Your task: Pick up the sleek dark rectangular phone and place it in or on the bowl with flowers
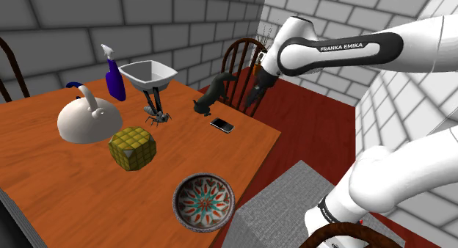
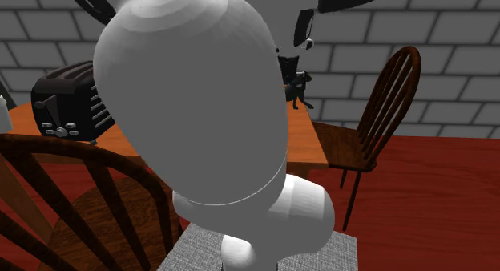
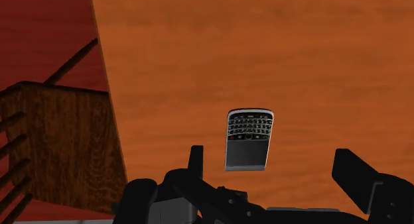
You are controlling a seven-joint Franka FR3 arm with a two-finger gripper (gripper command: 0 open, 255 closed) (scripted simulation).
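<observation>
We are at the approach step, and the phone is not yet grasped. Outside the jaws stands a chair of dark grained wood. The phone, a flat dark rectangle with small keys and a glossy screen, lies on the smooth orange table between the spread fingers of the gripper, touching neither. The hand seems to hang above it, though height is hard to judge. Next we must centre, lower and close. The round flower-painted bowl waits well apart from the jaws
</observation>
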